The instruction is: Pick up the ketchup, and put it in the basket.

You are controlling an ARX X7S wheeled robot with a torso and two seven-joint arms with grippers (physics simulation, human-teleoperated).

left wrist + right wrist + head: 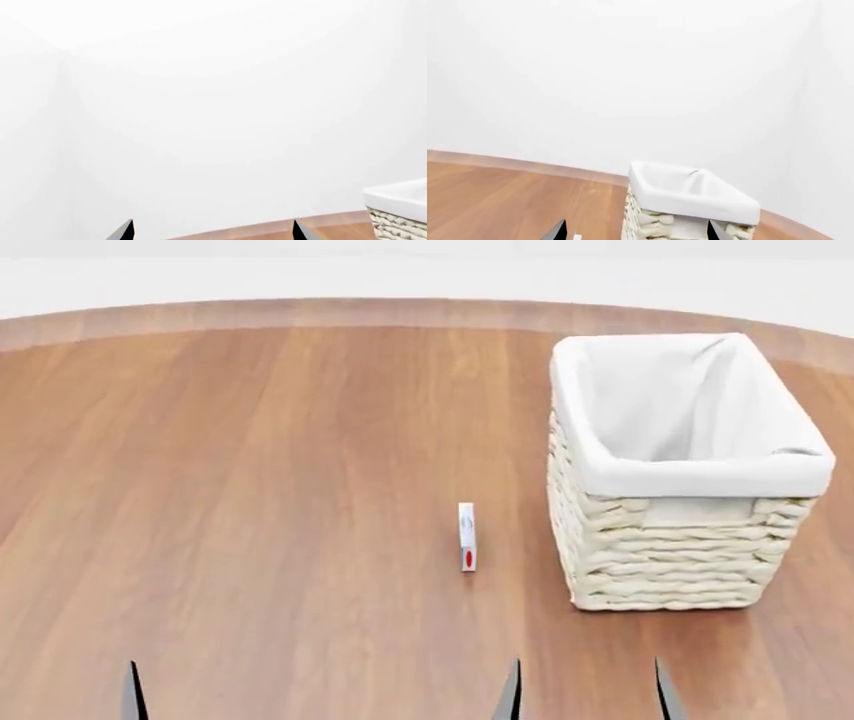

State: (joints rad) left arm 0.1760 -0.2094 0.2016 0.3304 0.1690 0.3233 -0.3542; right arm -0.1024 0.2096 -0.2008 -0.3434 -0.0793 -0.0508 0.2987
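Observation:
The ketchup [466, 536] lies on the wooden table, small and slim, white at its far end and red at its near end, just left of the basket. Its white end also peeks into the right wrist view [577, 237]. The basket [663, 545] is cream wicker with a white cloth liner and stands upright at the right; it also shows in the right wrist view [647, 222] and at the edge of the left wrist view [399, 225]. My right gripper [589, 695] is open and empty, nearer than the ketchup and the basket. My left gripper [213, 232] is open and empty; one of its fingertips [134, 692] shows at the near left.
The wooden table [267, 490] has a curved far edge with a white wall behind it. No other objects show on it.

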